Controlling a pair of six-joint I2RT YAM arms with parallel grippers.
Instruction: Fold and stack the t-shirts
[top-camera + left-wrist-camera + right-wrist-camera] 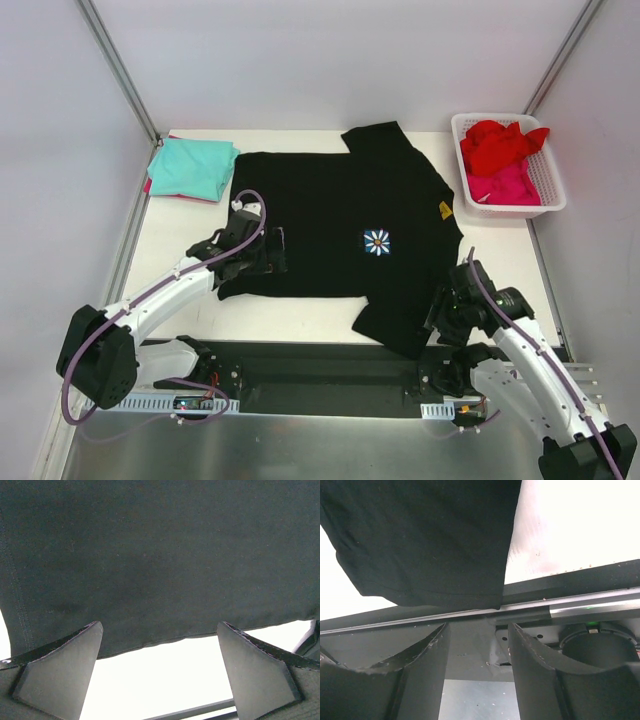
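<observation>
A large black t-shirt [330,215] with a small flower print [377,241] lies spread flat across the table. My left gripper [264,257] sits low at the shirt's left edge. In the left wrist view its fingers [65,665] stand wide open, with the shirt's hem [160,555] just beyond them and bare table between. My right gripper [443,306] is at the near right sleeve [430,540]. It is open with nothing between its fingers [425,670]; the sleeve edge lies just past the tips. A folded teal t-shirt [193,167] rests at the back left.
A white slotted basket [556,178] at the back right holds a red shirt [500,145] and a pink one [505,186]. A pink edge [150,187] shows under the teal shirt. The black mounting rail [320,365] runs along the near table edge, under the right gripper.
</observation>
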